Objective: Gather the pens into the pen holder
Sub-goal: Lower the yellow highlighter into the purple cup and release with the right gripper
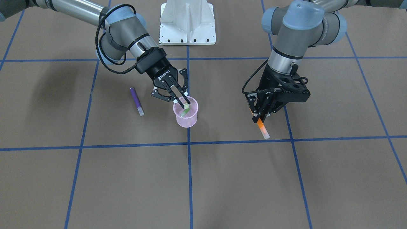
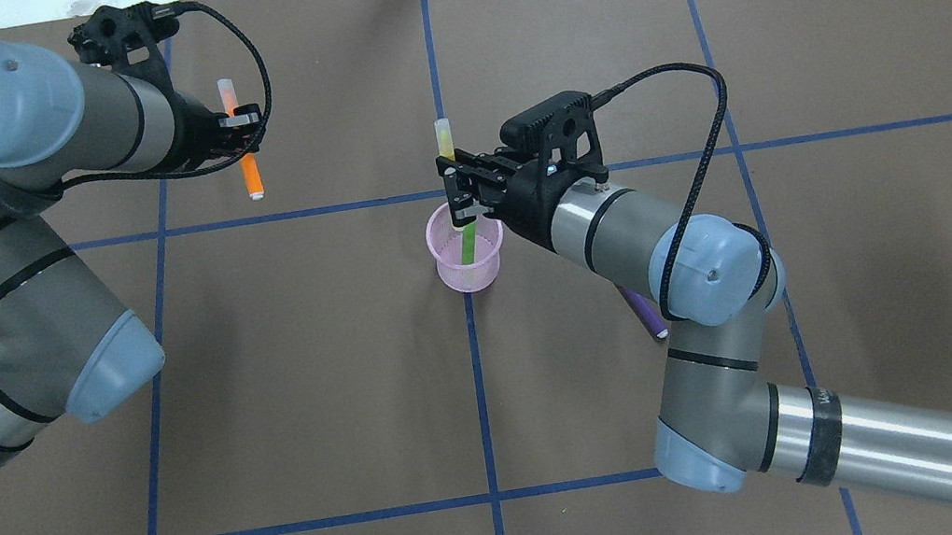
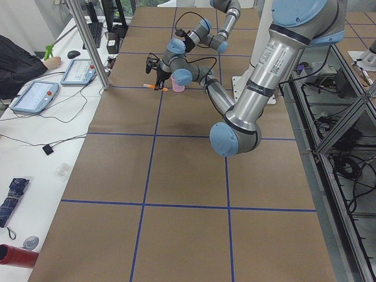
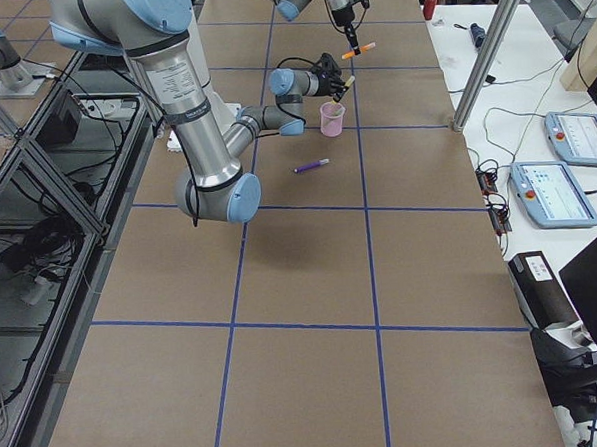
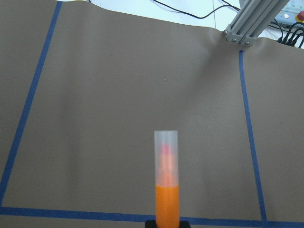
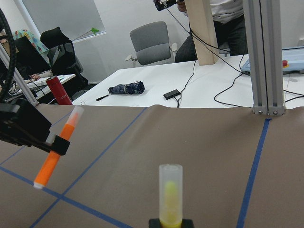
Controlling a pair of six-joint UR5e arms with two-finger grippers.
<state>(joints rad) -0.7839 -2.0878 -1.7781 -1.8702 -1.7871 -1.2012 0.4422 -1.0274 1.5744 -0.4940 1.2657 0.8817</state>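
A small pink wire-mesh cup [image 1: 186, 120], cylindrical and slightly tapered, was stood upright on matte brown paper [image 1: 222, 178] crossed by blue tape lines [image 1: 189, 178]. A slim green pen [image 2: 469, 248] with a translucent whitish cap was clamped at mid-shaft in the right gripper [image 2: 461, 204], tilted, with its lower end inside the cup. That arm was stretched forward with the wrist angled down. A slim orange pen [image 2: 251, 171] was pinched in the left gripper [image 2: 239, 119] and held clear of the paper. A slim purple pen [image 1: 136, 101] was laid flat near the cup, apart from it.
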